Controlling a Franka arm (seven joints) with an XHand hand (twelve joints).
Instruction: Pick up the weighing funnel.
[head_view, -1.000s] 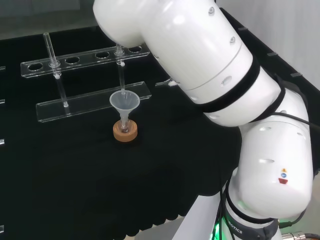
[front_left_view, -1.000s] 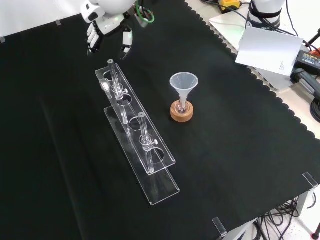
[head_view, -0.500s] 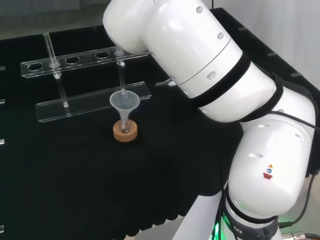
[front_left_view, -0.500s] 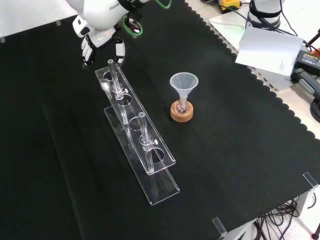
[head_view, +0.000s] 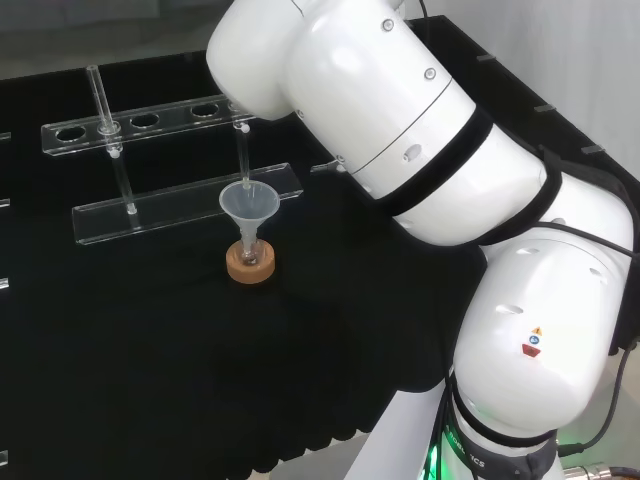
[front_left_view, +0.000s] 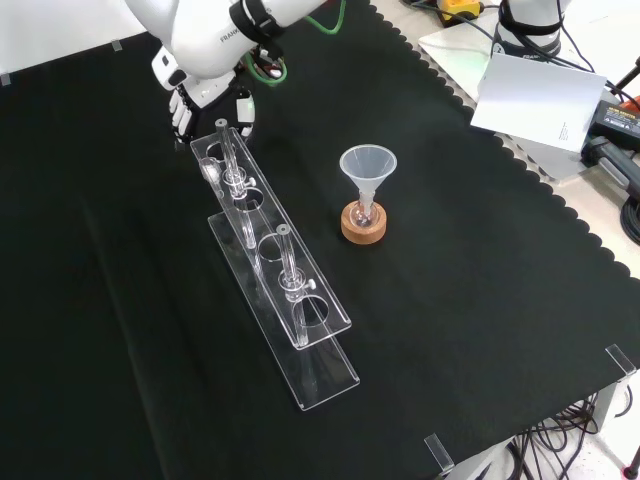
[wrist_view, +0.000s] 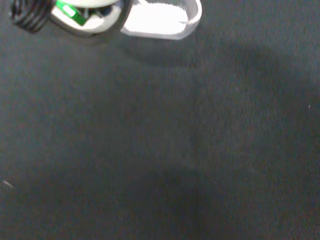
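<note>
Black woven cloth (wrist_view: 200, 150) covers the tabletop. Over it the robot hand (front_left_view: 207, 98) hangs with fingers straight, spread and empty, just past the far end of a clear acrylic rack (front_left_view: 325, 385). The weighing funnel (front_left_view: 208, 170), small and glassy, lies on the cloth at that end, near the fingertips. Farther out, a cone-shaped funnel (front_left_view: 367, 165) stands on a round cork ring (front_left_view: 363, 230).

Head view over the arm (head_view: 400, 120), front view from above (funnel (head_view: 249, 204) in both), wrist view close past the hand (wrist_view: 160, 19)
</note>
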